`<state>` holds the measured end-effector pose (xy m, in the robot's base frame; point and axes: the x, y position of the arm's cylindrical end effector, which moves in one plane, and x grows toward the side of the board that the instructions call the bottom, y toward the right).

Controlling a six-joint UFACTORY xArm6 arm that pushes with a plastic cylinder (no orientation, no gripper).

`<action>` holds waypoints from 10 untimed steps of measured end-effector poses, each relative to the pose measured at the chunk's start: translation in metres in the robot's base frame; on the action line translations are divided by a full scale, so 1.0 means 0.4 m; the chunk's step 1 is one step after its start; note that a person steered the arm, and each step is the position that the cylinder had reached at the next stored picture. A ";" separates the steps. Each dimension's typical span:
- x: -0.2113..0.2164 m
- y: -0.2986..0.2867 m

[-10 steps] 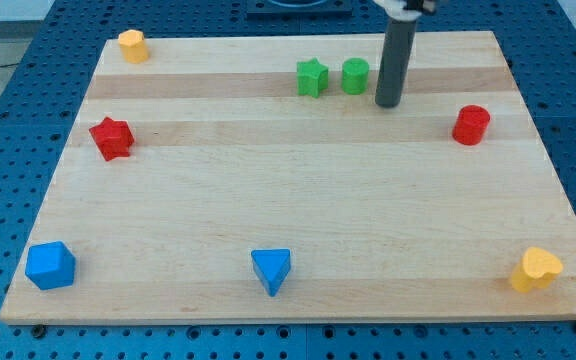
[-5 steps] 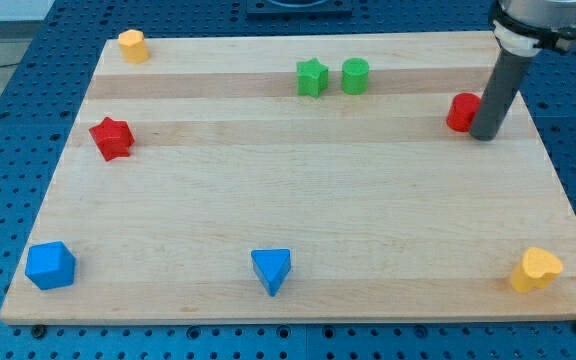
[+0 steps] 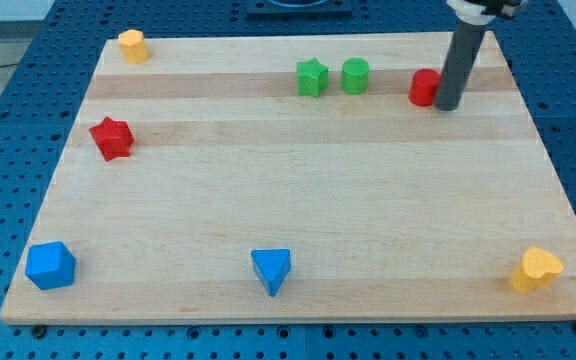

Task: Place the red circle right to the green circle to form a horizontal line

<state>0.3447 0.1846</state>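
Note:
The red circle [image 3: 424, 87] sits near the view's top right, to the right of the green circle [image 3: 356, 76] with a gap between them, a little lower than it. My tip [image 3: 447, 104] touches the red circle's right side; the rod hides that side's edge. A green star [image 3: 312, 77] stands just left of the green circle.
A red star [image 3: 112, 138] is at the left. A yellow block [image 3: 132, 45] is at the top left. A blue cube [image 3: 50, 265] is at the bottom left, a blue triangle [image 3: 271, 270] at the bottom middle, and a yellow heart [image 3: 536, 269] at the bottom right.
My tip went from beside the green circle round to the red circle's right side. It then pushed the red circle up and to the left, closer to the green circle.

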 end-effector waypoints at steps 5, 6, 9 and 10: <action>-0.068 -0.035; -0.068 0.003; -0.152 0.030; -0.152 0.027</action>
<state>0.2839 0.1952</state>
